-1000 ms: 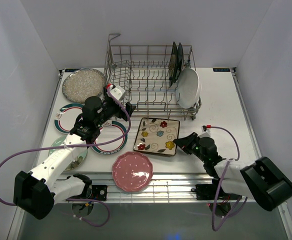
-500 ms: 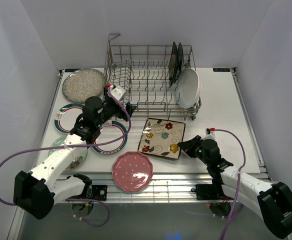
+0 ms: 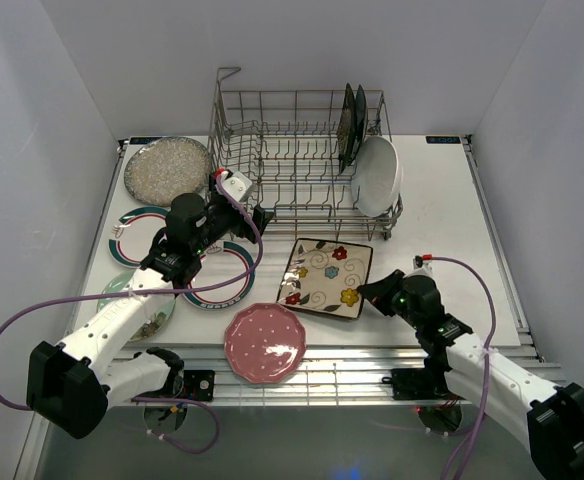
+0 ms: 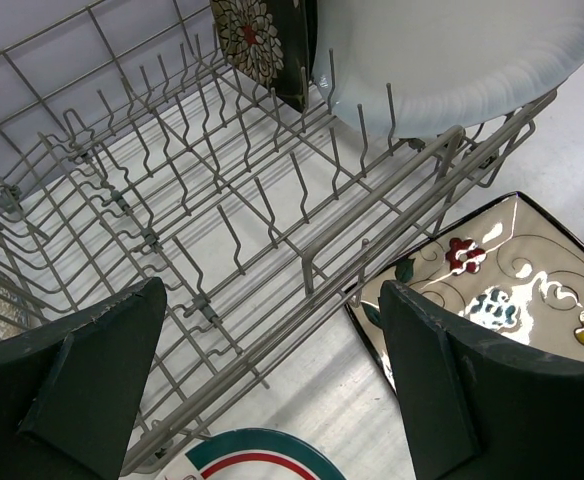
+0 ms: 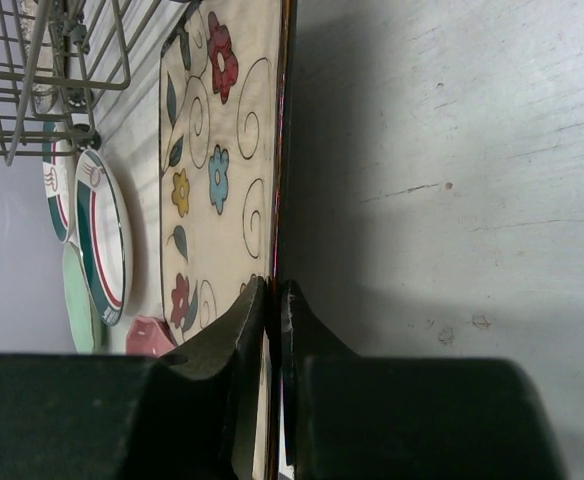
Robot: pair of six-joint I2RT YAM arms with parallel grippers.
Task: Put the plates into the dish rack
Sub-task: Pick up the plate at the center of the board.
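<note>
My right gripper [image 3: 366,294] [image 5: 275,300] is shut on the right rim of the cream floral square plate [image 3: 322,275] [image 5: 217,170]. That edge is tilted up off the table. The dish rack [image 3: 294,152] [image 4: 262,215] stands at the back, with a white oval plate [image 3: 379,175] [image 4: 452,50] and a black floral plate [image 3: 348,125] [image 4: 257,30] upright at its right end. My left gripper [image 3: 258,216] [image 4: 272,300] hangs open by the rack's front left rail, holding nothing. On the table lie a speckled silver plate [image 3: 166,167], two teal-rimmed plates [image 3: 222,278] [image 3: 132,230] and a pink scalloped plate [image 3: 265,342].
A pale green plate [image 3: 112,290] peeks out under my left arm. The rack's raised handle [image 3: 228,74] stands at its back left corner. White walls close the table in on three sides. A slatted metal strip [image 3: 352,368] runs along the near edge.
My right gripper has drawn the cream floral plate a little to the right and raised its right edge. The right arm has swung round. The left arm has not moved.
</note>
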